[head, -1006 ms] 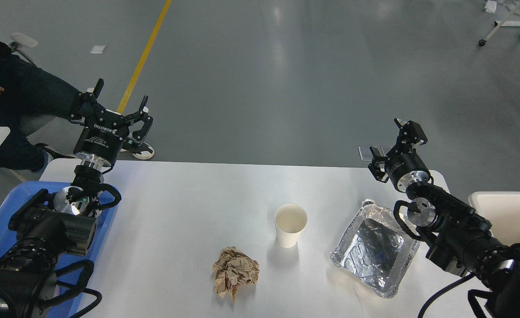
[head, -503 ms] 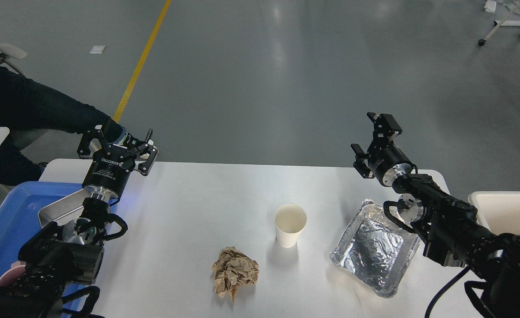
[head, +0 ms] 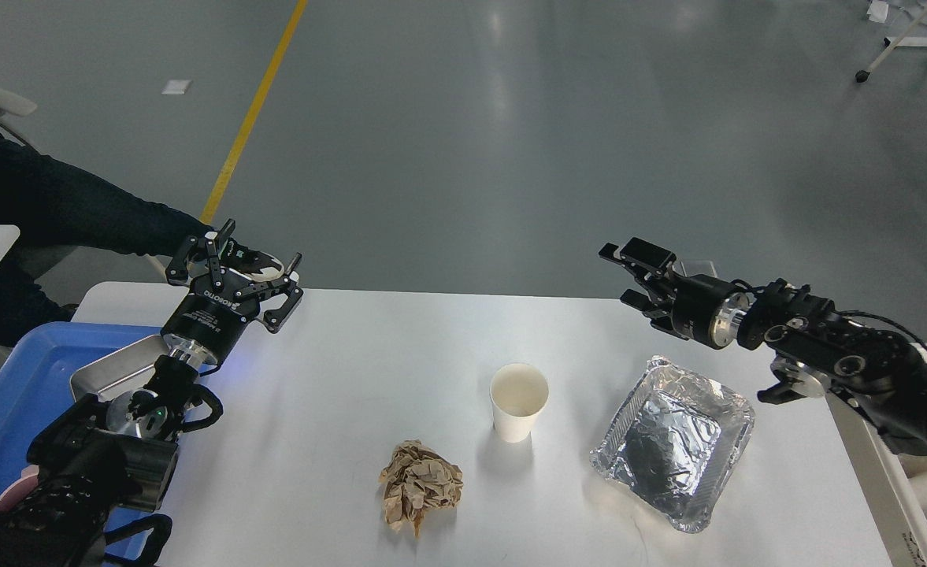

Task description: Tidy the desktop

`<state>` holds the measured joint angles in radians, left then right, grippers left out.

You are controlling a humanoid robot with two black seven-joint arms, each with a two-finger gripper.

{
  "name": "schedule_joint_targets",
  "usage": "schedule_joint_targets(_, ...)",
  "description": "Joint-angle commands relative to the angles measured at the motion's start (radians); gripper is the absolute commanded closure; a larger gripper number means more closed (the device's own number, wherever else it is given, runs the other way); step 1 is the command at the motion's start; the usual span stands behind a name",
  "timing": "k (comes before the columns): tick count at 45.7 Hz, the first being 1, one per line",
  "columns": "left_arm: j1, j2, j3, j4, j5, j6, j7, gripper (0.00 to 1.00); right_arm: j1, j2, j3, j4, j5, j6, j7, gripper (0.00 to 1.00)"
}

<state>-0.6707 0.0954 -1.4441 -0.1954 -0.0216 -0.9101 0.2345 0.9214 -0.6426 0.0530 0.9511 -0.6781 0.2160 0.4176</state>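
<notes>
The white desktop (head: pixel 337 378) fills the lower middle of the head view. On it stand a white paper cup (head: pixel 518 400), a crumpled brown paper ball (head: pixel 419 485) and an empty foil tray (head: pixel 672 439). My left gripper (head: pixel 244 277) is open and empty above the table's far left corner. My right gripper (head: pixel 628 274) is open and empty, pointing left above the far edge, beyond and above the foil tray.
A blue bin (head: pixel 14 402) at the left edge holds a metal tray (head: pixel 105 374) and a pink item. A cream-white bin (head: pixel 896 488) stands at the right edge. A seated person (head: pixel 46 205) is at far left beyond the table.
My left gripper dropped lower and moved right toward the table corner. My right arm moved sideways and turned, so its gripper now points left. The metal tray in the blue bin came into view.
</notes>
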Motion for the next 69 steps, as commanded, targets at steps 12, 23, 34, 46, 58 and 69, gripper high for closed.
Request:
schedule_joint_targets(12, 0.025, 0.023, 0.094, 0.001, 0.002, -0.003, -0.004, 0.02, -0.012, -0.689, -0.001, 0.583, -0.371, 0.017, 0.000, 0.00)
schedule_joint_targets(23, 0.031, 0.012, 0.114, -0.002, 0.002, -0.004, -0.006, 0.02, 0.016, -0.963, 0.019, 0.664, -0.417, 0.163, 0.003, 0.00)
schedule_joint_targets(34, 0.037, 0.009, 0.130, 0.001, 0.000, -0.006, -0.006, 0.02, 0.005, -0.997, 0.001, 0.676, -0.417, 0.206, -0.008, 0.00)
schedule_joint_targets(46, 0.042, 0.007, 0.136, 0.001, 0.002, -0.006, -0.006, 0.02, -0.096, -0.942, 0.008, 0.672, -0.417, 0.233, -0.019, 0.00)
schedule_joint_targets(58, 0.052, 0.012, 0.136, 0.001, 0.002, -0.009, -0.006, 0.02, -0.062, -0.856, 0.021, 0.583, -0.422, 0.230, -0.028, 0.00)
schedule_joint_targets(69, 0.062, 0.015, 0.137, -0.002, 0.003, -0.012, -0.006, 0.02, 0.020, -0.694, 0.021, 0.407, -0.485, 0.223, -0.023, 0.00)
